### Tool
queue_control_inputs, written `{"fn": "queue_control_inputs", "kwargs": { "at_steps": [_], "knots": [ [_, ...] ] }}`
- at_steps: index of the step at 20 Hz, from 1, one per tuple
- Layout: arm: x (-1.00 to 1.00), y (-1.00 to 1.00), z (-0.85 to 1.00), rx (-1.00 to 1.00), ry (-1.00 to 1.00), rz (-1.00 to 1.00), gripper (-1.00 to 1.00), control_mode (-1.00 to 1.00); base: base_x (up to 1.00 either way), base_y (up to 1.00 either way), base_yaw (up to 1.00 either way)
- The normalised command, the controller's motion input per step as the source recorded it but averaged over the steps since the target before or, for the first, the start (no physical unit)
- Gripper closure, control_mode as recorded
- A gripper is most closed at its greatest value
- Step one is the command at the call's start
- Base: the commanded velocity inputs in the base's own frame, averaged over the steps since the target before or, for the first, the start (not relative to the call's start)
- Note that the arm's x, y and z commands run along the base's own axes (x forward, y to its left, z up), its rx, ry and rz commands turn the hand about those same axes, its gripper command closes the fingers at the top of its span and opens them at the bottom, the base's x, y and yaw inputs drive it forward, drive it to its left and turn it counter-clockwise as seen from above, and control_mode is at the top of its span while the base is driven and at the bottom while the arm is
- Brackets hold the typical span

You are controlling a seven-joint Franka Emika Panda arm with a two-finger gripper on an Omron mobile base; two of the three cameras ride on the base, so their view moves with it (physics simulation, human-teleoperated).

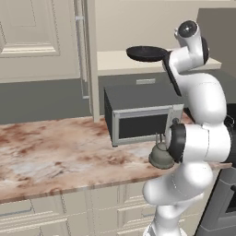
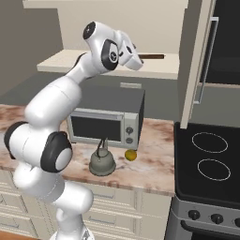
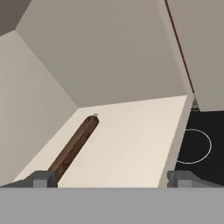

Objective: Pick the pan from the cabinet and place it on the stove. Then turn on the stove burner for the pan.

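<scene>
Reach-for-pan step: the fingers (image 3: 109, 178) stand released inside the cabinet (image 3: 109, 52); the pan (image 1: 146, 53) lies on its shelf, handle beside one fingertip. Next, centre over the handle and clench.

Beige cabinet shelf (image 1: 115, 62) bearing the black pan (image 1: 146, 53); marbled countertop (image 1: 50, 156) carrying a grey microwave (image 1: 140, 115), a squat kettle (image 2: 102, 162) and a small yellow fruit (image 2: 131, 155) just beside it
</scene>
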Motion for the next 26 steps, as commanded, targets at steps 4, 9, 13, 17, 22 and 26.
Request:
{"fn": "queue_control_inputs", "kwargs": {
  "at_steps": [4, 9, 13, 17, 22, 26],
  "knots": [
    [0.34, -0.15, -0.02, 0.04, 0.11, -0.02, -1.0, -1.0, 0.0, 0.0, 0.0],
    [0.32, -0.02, -0.1, 0.03, 0.14, -0.07, -1.0, -1.0, 0.0, 0.0, 0.0],
    [0.36, 0.0, -0.13, 0.02, 0.08, -0.08, -1.0, -1.0, 0.0, 0.0, 0.0],
    [0.31, 0.0, -0.15, 0.0, 0.01, -0.07, -1.0, -1.0, 0.0, 0.0, 0.0],
    [0.33, 0.0, -0.24, 0.0, 0.0, -0.04, -1.0, -1.0, 0.0, 0.0, 0.0],
    [0.34, 0.0, -0.2, 0.0, 0.0, -0.03, -1.0, -1.0, 0.0, 0.0, 0.0]
  ]
}}
